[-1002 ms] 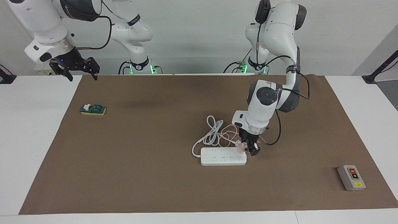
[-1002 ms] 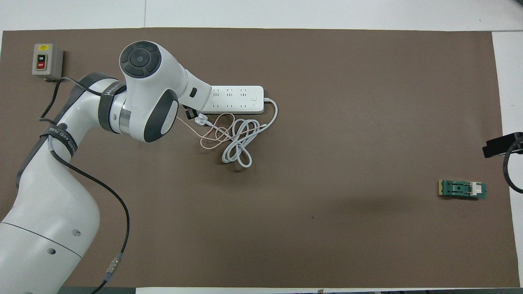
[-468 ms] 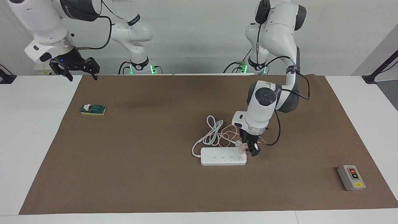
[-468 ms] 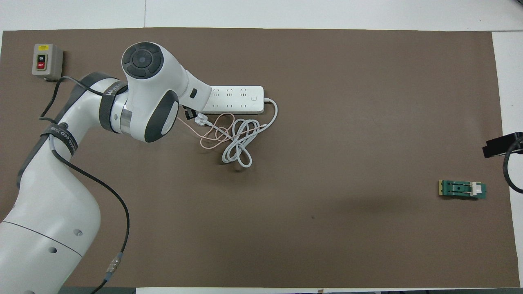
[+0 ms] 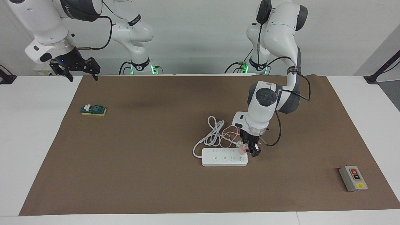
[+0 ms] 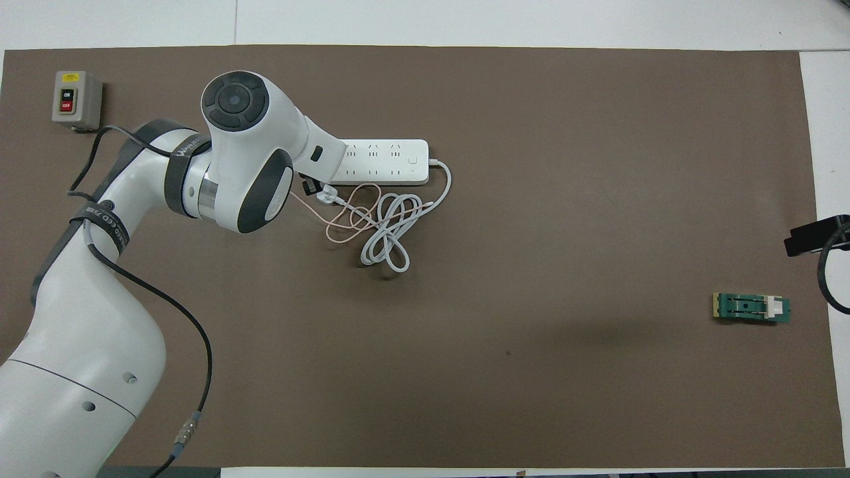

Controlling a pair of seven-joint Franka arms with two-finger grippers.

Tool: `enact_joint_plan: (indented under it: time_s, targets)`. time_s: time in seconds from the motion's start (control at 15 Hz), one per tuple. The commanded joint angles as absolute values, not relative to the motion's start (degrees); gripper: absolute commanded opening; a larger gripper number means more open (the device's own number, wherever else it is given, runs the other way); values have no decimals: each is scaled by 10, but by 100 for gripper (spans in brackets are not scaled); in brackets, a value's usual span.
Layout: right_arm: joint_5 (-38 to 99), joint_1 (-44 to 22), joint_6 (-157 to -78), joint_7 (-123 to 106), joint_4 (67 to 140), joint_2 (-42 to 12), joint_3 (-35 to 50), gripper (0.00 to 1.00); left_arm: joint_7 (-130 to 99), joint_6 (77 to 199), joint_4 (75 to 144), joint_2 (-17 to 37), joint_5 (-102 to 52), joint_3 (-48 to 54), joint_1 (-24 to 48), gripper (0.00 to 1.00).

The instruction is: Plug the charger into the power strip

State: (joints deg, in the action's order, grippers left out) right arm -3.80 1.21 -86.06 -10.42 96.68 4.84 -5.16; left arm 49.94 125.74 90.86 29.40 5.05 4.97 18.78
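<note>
There, charger (image 5: pixel 242 149) pinched in left jaws (image 5: pixel 249 150), over power strip (image 5: pixel 223 157) end

Bright even overhead light; soft faint shadows on brown mat (image 5: pixel 156 175); both views sharp, no glare.

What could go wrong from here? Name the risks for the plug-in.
1. The left claw holds the charger at the very end of the power strip; its prongs may miss the sockets.
2. The loose strip could slide under the push.
3. The pink cable, tangled with the white cord, might drag.
</note>
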Motion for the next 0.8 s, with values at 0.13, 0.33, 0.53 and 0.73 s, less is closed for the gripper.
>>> enact_joint_plan:
  time_s: [0.13, 0.33, 0.53, 0.73]
  targets:
    - [-47, 17, -858, -114, 978, 62, -47, 100, 493, 1267, 920, 293, 60, 46, 193, 0]
    - [-47, 17, -858, -114, 978, 62, -47, 100, 493, 1263, 921, 291, 60, 46, 193, 0]
    - [-47, 17, -858, -114, 978, 62, -47, 100, 493, 1259, 925, 289, 60, 47, 193, 0]
    - [-47, 17, -858, -114, 978, 62, -47, 100, 494, 1251, 924, 289, 58, 47, 193, 0]
